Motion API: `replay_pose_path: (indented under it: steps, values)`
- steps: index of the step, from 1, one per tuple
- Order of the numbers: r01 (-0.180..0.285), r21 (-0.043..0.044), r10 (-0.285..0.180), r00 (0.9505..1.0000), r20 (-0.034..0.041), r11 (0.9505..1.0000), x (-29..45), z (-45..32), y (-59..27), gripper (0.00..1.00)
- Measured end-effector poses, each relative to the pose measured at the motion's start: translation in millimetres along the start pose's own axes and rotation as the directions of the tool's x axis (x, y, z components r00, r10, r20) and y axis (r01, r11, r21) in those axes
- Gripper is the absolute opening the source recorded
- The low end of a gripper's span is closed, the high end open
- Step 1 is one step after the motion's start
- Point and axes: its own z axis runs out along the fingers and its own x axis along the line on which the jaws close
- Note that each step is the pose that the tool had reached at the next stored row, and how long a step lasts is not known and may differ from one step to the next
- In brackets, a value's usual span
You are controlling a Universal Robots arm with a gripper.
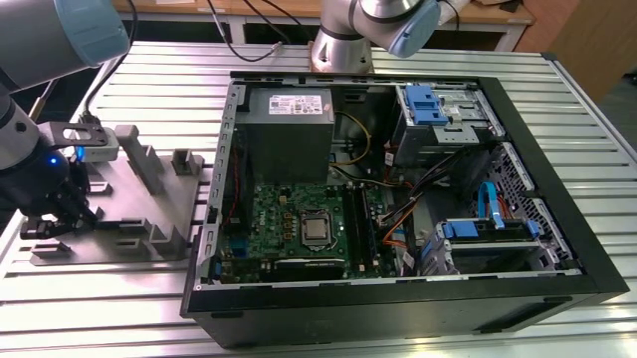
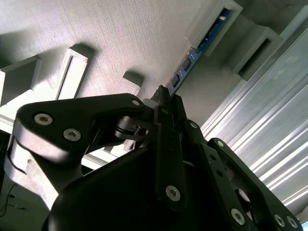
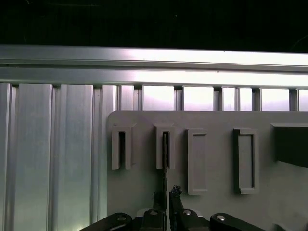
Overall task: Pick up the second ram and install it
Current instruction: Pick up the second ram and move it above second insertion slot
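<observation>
Fingers point(image 3: 174, 194) drawn together, apparently pinching the ram point(image 3: 165, 163) (edge-on here, so contact is not certain). The ram stands in a slot point(image 3: 159, 144) of the tray point(image 3: 219, 159). Judgement: grip square, pull in line with slot, lest it bind.

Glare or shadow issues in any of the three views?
Exterior view: mild sheen on the table, computer case interior unevenly lit, with dark shadowed areas. First wrist view: hard glare along the table rails. Second wrist view: the pincer is dark, nearly silhouetted; fixture tray blocks cast dark shadows; rails glare too.
</observation>
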Motion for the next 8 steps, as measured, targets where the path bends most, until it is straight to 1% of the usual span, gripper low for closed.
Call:
replay_pose_path:
  steps: [8]
  values:
    - [0.000,0.0001,0.000,1.0000,0.0000,1.0000,0.0,0.0,-0.2,0.19]
